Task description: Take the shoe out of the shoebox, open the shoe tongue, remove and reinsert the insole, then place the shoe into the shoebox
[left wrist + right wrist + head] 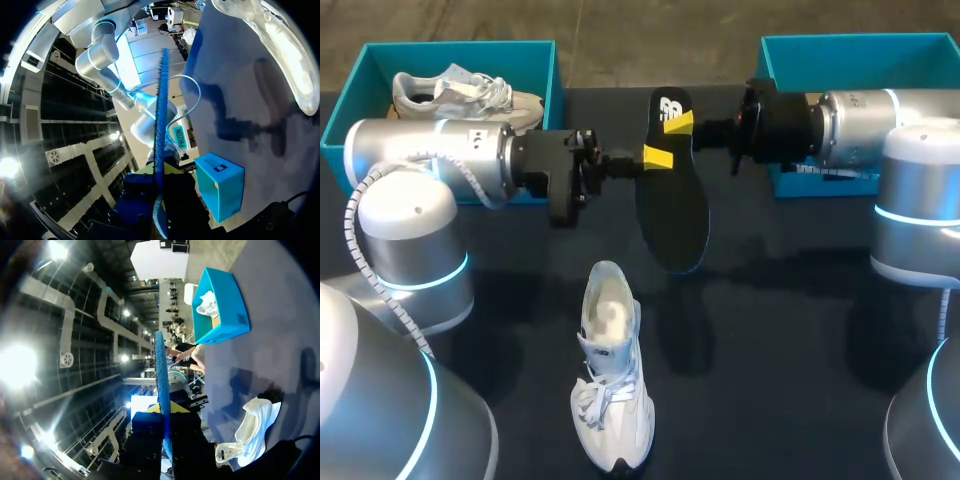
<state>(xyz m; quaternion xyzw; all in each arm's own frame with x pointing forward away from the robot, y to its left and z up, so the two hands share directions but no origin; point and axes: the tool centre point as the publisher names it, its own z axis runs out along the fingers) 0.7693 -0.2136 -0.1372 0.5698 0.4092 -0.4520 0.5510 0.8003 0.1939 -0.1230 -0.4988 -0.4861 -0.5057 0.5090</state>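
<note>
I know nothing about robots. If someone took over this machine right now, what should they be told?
Left gripper: shut on the insole, which is held in the air over the table.
Right gripper: shut on the same insole.
Shoe: on the table, out of its box, insole out.
Left shoebox holds a second shoe; the right shoebox is behind the right arm.
Left to do: reinsert the insole and box the shoe.

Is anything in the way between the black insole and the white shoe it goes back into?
Nothing visible. The left hand and right hand hold the insole up; only bare table separates it from the shoe.
</note>
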